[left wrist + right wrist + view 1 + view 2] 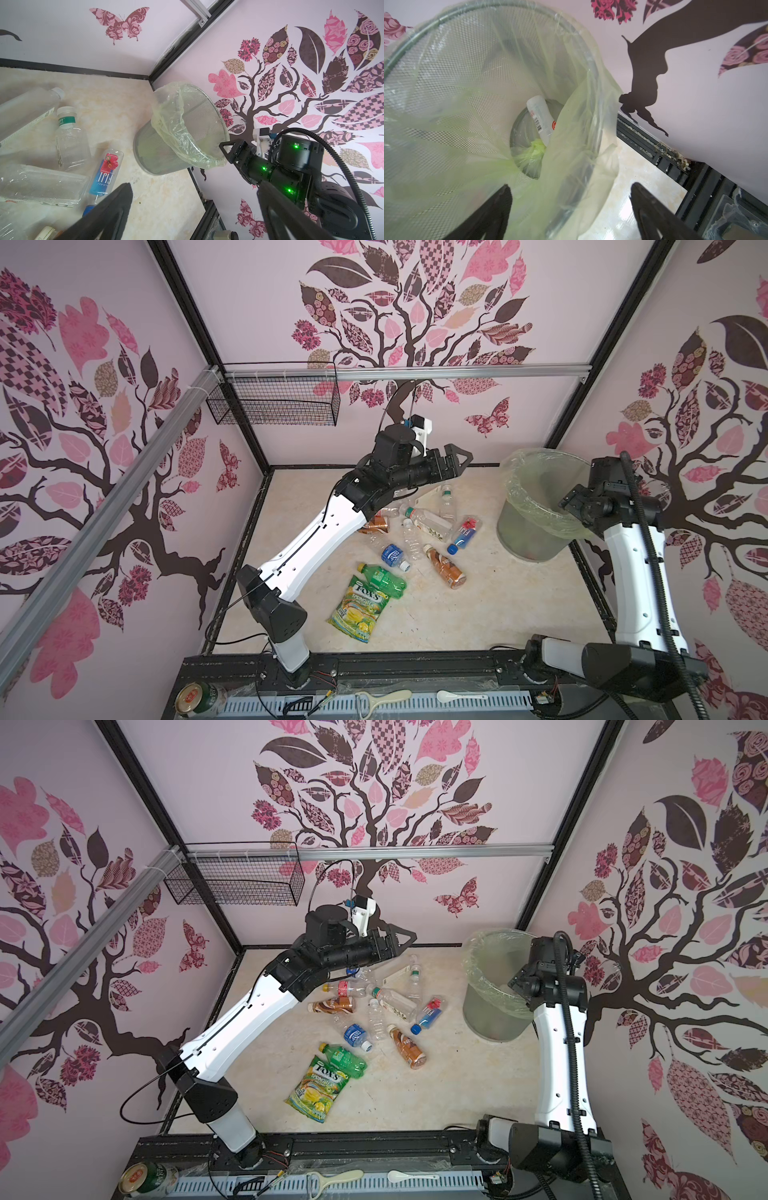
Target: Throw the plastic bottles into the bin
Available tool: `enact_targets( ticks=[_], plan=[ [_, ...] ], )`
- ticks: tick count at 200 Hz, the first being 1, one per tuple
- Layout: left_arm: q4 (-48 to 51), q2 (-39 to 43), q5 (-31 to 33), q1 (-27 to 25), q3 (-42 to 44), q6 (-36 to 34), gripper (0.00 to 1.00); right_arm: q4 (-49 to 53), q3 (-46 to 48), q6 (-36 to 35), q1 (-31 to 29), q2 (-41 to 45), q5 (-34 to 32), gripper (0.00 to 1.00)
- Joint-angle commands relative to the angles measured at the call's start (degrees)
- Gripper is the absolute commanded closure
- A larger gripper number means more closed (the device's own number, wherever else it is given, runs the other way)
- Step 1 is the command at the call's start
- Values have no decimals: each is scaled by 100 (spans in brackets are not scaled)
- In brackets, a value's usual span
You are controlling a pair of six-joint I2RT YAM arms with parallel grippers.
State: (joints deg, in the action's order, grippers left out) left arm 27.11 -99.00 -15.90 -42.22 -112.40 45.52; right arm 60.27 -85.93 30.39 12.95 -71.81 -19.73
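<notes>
Right gripper point(571, 186) hangs over the bin point(446, 52), fingers wide and empty; a white bottle point(540, 118) lies inside. Left gripper point(195, 186), fingers also wide, hovers above the loose bottles point(428, 522)

The plastic bottles point(415, 531) are lying in a loose heap in the middle of the tabletop point(498, 614), several touching or crossing. The bin point(528, 535) is standing upright to their right, near the far right corner, apart from the heap. One bottle point(540, 118) is lying at its bottom. The candy bag point(360, 610) is lying flat in front of the heap, touching the nearest bottle point(380, 578). The left gripper point(455, 460) is hanging above the heap's far edge, and the right gripper point(567, 502) is hovering over the bin's right rim. The wire basket point(274, 402) is hanging on the back wall, far left. A can point(195, 697) is sitting on the front ledge, left.
</notes>
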Motion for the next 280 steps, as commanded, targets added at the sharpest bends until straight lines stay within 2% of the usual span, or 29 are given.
enact_targets(
  ticks=[1,28,82,99,143,231,280],
  plan=[
    [-88,-49,-80,-3,7,98,2,-196,169,-78,23,34,158,18],
    [-149,-30,-115,0,21,96,2,-361,407,-82,23,88,174,30],
    [-112,-29,-134,4,-30,73,1,-792,594,-29,23,-206,648,58],
    [-87,66,-99,20,76,46,2,-909,459,-26,23,-369,697,63],
    [-40,196,-45,30,78,-85,2,-1151,32,-51,23,-907,795,68],
    [163,635,149,74,725,-497,2,-1824,-399,157,21,-1886,1331,75],
    [517,777,701,116,961,-737,2,-2157,-639,122,-27,-2319,1675,76]
  ],
)
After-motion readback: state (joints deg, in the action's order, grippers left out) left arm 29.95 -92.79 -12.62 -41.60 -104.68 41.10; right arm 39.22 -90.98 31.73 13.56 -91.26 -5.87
